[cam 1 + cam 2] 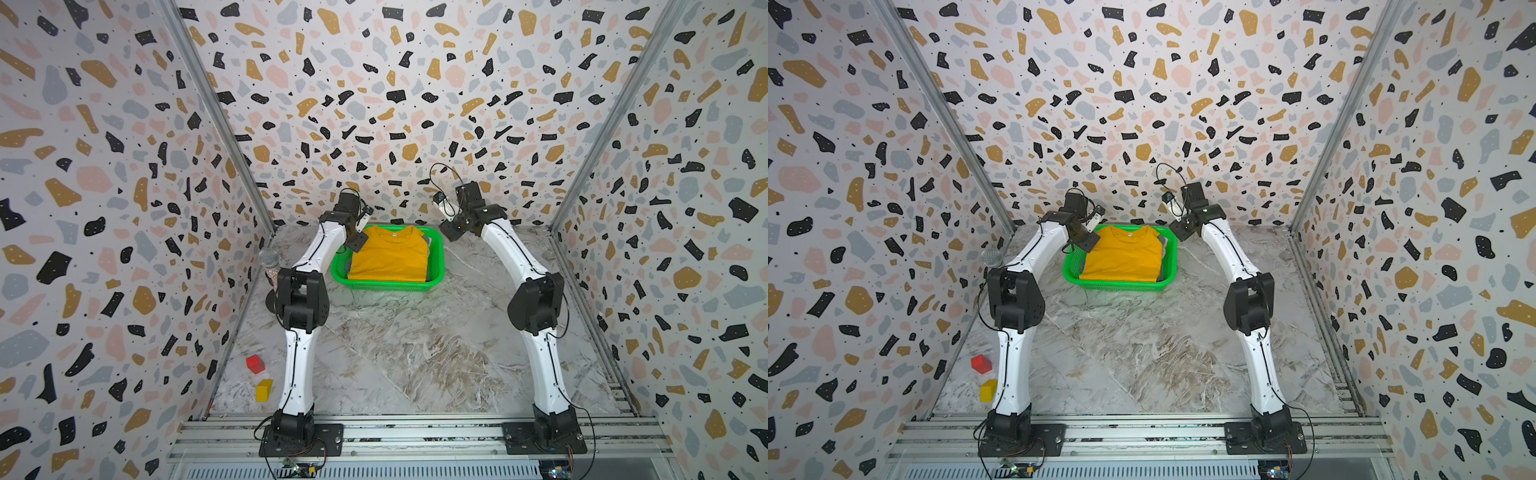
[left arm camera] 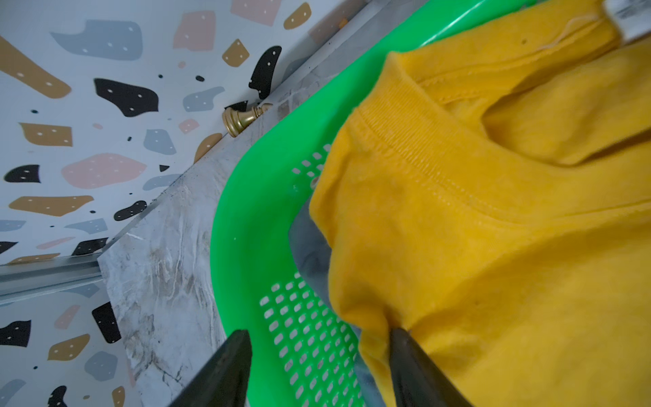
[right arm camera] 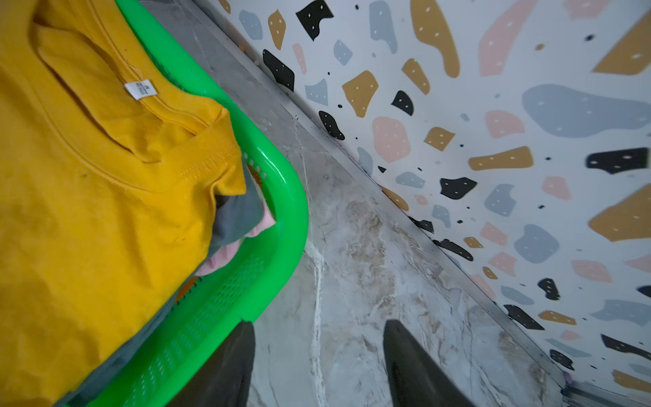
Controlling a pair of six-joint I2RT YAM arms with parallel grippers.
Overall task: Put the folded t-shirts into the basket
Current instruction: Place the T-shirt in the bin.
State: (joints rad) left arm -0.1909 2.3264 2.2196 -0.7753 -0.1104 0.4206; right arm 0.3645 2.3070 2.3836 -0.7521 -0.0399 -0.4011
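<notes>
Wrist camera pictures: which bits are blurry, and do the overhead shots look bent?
Left wrist view: the mustard t-shirt has crisp collar ribbing, the dark jaws at the frame edge are soft. Right wrist view: the neck label is sharp, the nearest basket mesh and jaws smear. Both top views: even light, faint shadows, no glare; the wide lens splays the side walls outward.

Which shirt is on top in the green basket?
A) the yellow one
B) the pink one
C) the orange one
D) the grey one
A: the yellow shirt lies on top in the basket, and only the edges of a grey shirt and a pink shirt peek out from under it.
</notes>
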